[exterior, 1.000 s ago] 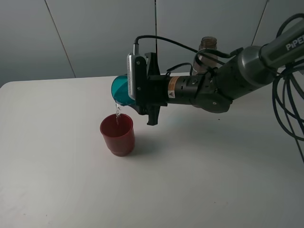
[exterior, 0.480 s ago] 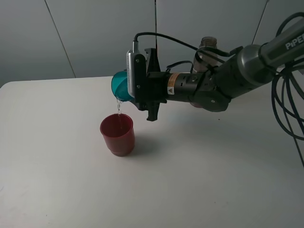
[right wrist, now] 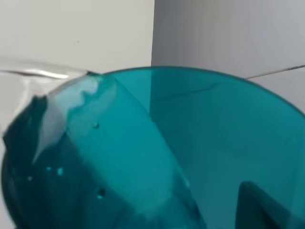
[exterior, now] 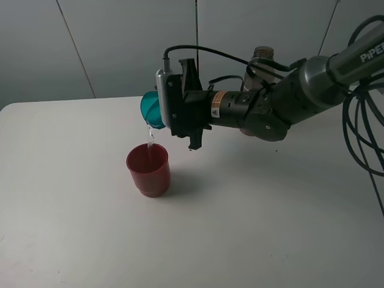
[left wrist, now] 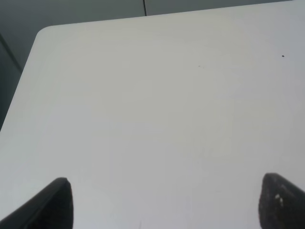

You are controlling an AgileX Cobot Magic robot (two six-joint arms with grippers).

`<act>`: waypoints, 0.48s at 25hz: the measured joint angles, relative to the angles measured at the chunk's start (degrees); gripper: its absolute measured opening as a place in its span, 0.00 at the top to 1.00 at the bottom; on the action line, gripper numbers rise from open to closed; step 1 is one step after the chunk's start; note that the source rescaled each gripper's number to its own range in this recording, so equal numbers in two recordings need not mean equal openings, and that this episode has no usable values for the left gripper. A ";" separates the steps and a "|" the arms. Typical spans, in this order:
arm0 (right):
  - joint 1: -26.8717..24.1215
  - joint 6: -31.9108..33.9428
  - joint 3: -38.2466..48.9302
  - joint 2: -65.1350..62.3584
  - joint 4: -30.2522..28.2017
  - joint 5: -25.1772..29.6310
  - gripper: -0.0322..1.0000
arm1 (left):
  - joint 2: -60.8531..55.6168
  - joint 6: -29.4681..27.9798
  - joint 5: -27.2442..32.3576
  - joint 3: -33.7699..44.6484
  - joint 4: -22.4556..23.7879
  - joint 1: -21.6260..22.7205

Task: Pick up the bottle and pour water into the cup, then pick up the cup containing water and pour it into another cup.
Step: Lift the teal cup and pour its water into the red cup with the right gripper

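over the table's [exterior: 270,210] 10 o'clock side, the right gripper [exterior: 171,111] is clamped on the teal cup [exterior: 151,109], which lies tipped on its side with its mouth toward 9 o'clock. a thin stream of water [exterior: 149,137] falls from its lip into the red cup [exterior: 149,171], standing upright just beneath. the bottle [exterior: 262,57] stands toward 1 o'clock, partly hidden behind the right arm [exterior: 288,96]. the left gripper [left wrist: 164,205] hangs over the table, fingers [left wrist: 57,202] spread apart.
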 joint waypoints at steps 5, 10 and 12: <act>0.61 -3.81 0.00 0.00 0.79 -0.10 0.95 | 0.00 0.00 0.00 0.00 0.00 0.00; 0.95 -6.29 0.00 0.00 1.70 -0.23 0.95 | 0.00 0.00 0.00 0.00 0.00 0.00; 1.07 -7.56 0.00 0.00 1.93 -0.34 0.95 | 0.00 0.00 0.00 0.00 0.00 0.00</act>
